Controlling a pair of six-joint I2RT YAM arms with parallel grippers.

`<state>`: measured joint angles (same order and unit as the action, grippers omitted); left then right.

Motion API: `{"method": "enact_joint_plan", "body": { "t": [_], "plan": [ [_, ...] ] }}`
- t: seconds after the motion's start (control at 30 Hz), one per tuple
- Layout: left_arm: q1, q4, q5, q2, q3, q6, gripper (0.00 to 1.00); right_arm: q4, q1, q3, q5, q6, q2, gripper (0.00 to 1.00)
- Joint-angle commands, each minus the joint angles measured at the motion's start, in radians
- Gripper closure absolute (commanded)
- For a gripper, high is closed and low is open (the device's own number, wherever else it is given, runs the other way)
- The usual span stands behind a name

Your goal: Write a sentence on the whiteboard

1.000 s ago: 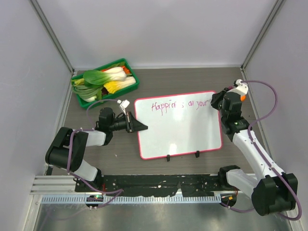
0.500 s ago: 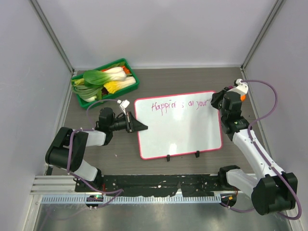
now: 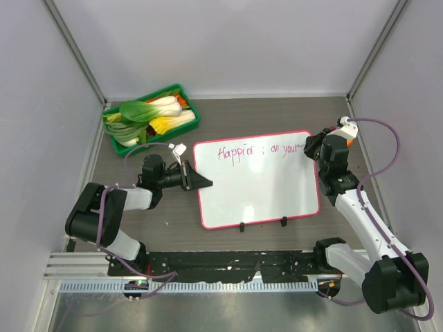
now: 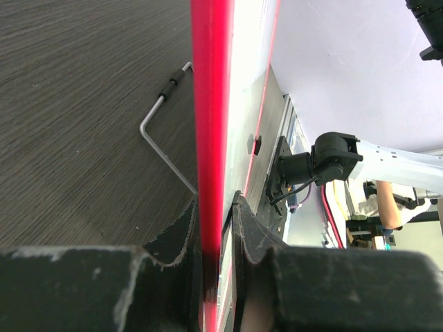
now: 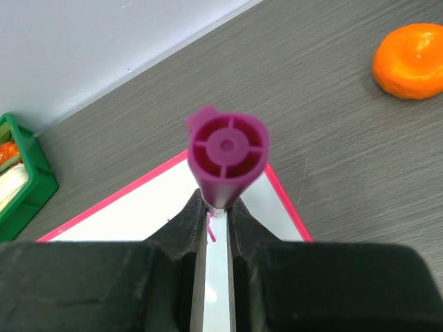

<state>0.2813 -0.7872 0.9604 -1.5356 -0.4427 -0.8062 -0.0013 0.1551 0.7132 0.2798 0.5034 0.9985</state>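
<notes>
Near left: clamps the whiteboard [image 3: 256, 197] by its left frame, left gripper [image 4: 214, 207] pinching the red edge. Sits mid-table, toward the right edge. Far right: pinches the marker [image 5: 227, 149] in the right gripper [image 5: 213, 211], tip at the whiteboard's far right corner, where the sentence [image 3: 259, 151] ends. Risks running off the frame for want of room; risks skewed letters should that thin edge grip slip.

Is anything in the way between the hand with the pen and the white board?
No, nothing visible. The right gripper holds the purple marker right over the far right corner of the whiteboard, next to the sentence. The orange lies off to the side.
</notes>
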Motion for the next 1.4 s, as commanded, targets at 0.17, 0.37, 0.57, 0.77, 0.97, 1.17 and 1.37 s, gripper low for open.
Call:
{"method": "enact_joint_plan", "body": {
  "t": [0.17, 0.37, 0.57, 0.77, 0.97, 1.17, 1.37],
  "plan": [
    [0.018, 0.128, -0.138, -0.023, 0.018, 0.141, 1.00, 0.007, -0.003, 0.014, 0.015, -0.006, -0.052, 0.99],
    [0.018, 0.129, -0.140, -0.018, 0.019, 0.142, 1.00, -0.025, -0.003, 0.037, -0.008, 0.004, -0.136, 0.99],
    [0.019, 0.128, -0.140, -0.020, 0.018, 0.142, 1.00, -0.019, -0.003, 0.014, -0.053, 0.001, -0.213, 0.99],
    [0.016, 0.125, -0.141, -0.026, 0.016, 0.139, 1.00, -0.025, -0.003, 0.000, -0.080, -0.017, -0.222, 0.99],
    [0.018, 0.091, -0.124, -0.044, 0.019, 0.118, 1.00, -0.019, -0.005, 0.003, -0.113, -0.017, -0.198, 0.99],
    [0.018, 0.095, -0.129, -0.034, 0.022, 0.121, 1.00, -0.005, -0.003, -0.014, -0.149, 0.000, -0.186, 0.99],
    [0.018, 0.109, -0.137, -0.026, 0.022, 0.130, 1.00, -0.008, -0.002, -0.006, -0.172, -0.005, -0.166, 0.99]
  ]
}}
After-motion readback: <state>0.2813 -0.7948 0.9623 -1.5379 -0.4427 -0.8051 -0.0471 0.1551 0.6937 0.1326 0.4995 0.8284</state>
